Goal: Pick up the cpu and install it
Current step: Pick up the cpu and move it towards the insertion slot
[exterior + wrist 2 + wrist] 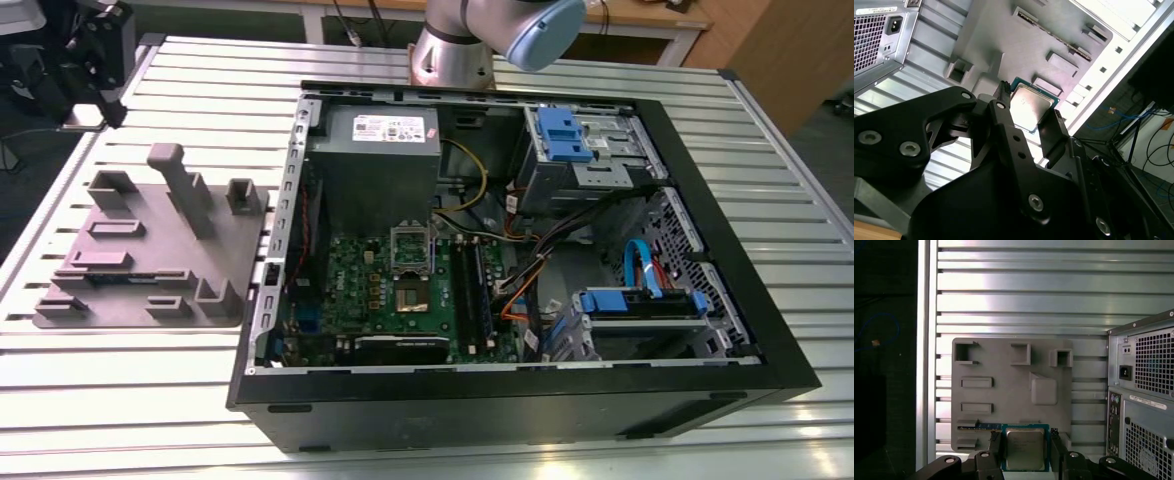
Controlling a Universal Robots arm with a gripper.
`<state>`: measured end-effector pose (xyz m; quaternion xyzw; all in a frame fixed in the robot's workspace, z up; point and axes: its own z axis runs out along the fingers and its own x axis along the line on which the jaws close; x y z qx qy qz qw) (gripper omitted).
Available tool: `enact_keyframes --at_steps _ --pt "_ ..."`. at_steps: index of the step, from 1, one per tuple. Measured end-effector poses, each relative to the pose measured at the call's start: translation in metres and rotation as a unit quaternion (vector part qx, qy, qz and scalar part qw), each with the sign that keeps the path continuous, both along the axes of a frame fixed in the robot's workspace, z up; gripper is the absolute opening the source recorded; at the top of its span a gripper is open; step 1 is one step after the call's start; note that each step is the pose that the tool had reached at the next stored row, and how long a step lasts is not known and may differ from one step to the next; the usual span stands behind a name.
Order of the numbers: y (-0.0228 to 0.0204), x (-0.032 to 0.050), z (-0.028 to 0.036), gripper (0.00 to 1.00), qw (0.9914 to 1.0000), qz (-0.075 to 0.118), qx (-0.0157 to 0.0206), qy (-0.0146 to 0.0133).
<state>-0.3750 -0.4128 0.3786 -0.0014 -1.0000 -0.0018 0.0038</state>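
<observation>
In both wrist views the cpu (1025, 448) (1030, 107), a flat square chip with a silvery top and green rim, sits between my two black fingers (995, 450). My gripper (1026, 441) (1029, 102) is shut on it and holds it well above the grey fixture tray (1004, 405) (1019, 45). The exterior view has my gripper (107, 95) as a dark shape high at the exterior view's left, over the table beside that tray (147, 250). The green motherboard (350, 275) lies inside the open computer case, its metal-framed socket (411, 290) near the middle.
The black case (521, 400) stands open on the slatted aluminium table (134, 400), and its rear panel (1141, 390) is close beside the tray. Inside are a grey power-supply box (380, 150), blue drive brackets (561, 135), cables and memory slots (470, 280). Upright pegs rise from the tray.
</observation>
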Motion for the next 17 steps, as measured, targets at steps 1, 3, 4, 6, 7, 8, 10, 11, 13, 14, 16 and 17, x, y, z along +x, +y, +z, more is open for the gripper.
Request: enact_keyframes --at_steps 1,3,4,6,7,8,10,11,13,14,16,17 --pt "0.0000 0.0015 0.0000 0.47 1.00000 0.000 0.0000 0.0000" --pt "0.0000 0.0037 0.0000 0.47 1.00000 0.000 0.0000 0.0000" --pt "0.0000 0.0039 0.0000 0.47 1.00000 0.000 0.0000 0.0000" --pt "0.0000 0.0042 0.0000 0.47 1.00000 0.000 0.0000 0.0000" --pt "0.0000 0.0044 0.0000 0.47 1.00000 0.000 0.0000 0.0000" --pt "0.0000 0.0046 0.0000 0.47 1.00000 0.000 0.0000 0.0000" --pt "0.0000 0.0050 0.0000 0.47 1.00000 0.000 0.0000 0.0000" --pt "0.0000 0.0051 0.0000 0.47 1.00000 0.000 0.0000 0.0000" --pt "0.0000 0.0055 0.0000 0.47 1.00000 0.000 0.0000 0.0000" --pt "0.0000 0.0056 0.0000 0.47 1.00000 0.000 0.0000 0.0000" --pt "0.0000 0.0060 0.0000 0.47 1.00000 0.000 0.0000 0.0000" --pt "0.0000 0.0062 0.0000 0.47 1.00000 0.000 0.0000 0.0000"
